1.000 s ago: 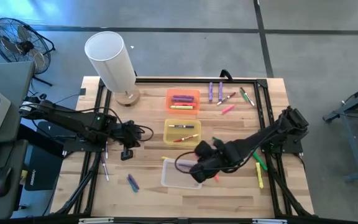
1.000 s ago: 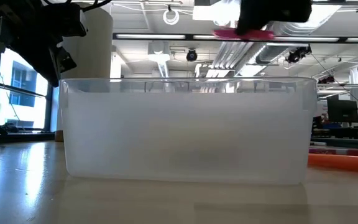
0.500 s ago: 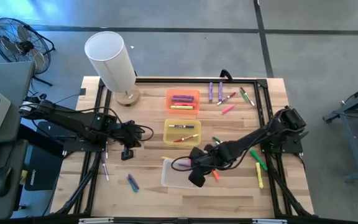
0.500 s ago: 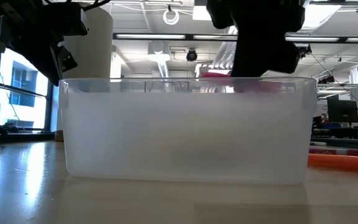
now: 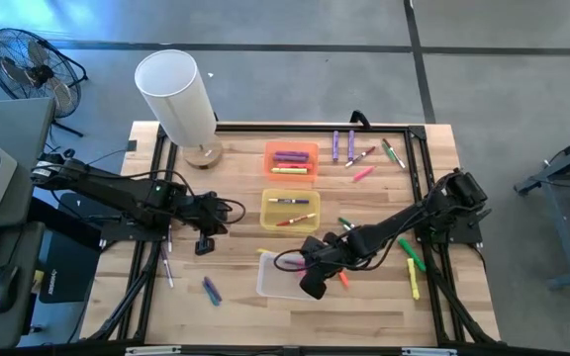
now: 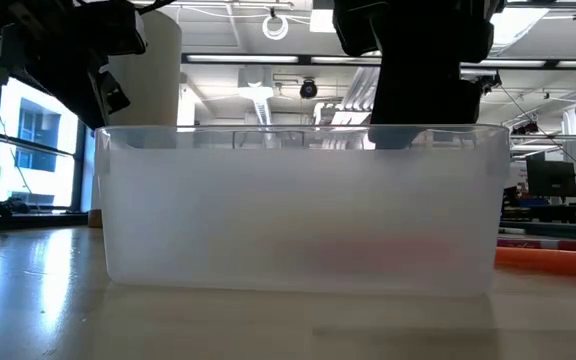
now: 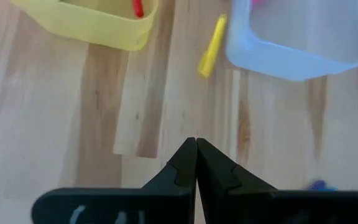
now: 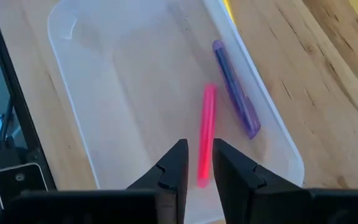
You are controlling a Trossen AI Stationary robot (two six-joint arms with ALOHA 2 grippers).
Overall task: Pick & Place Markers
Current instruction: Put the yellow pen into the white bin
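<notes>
Now my right gripper (image 8: pixel 195 163), fingers narrowly parted, hovers over the clear bin (image 8: pixel 73 112); lifting carelessly could snag its rim.

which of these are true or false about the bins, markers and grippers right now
1. A pink marker lies inside the clear bin. True.
2. The right gripper is shut on the pink marker. False: its fingers are apart and the marker lies free below.
3. The left gripper is shut and empty. True.
4. The yellow bin is empty. False: it holds markers.
5. A purple marker lies in the clear bin too. True.
</notes>
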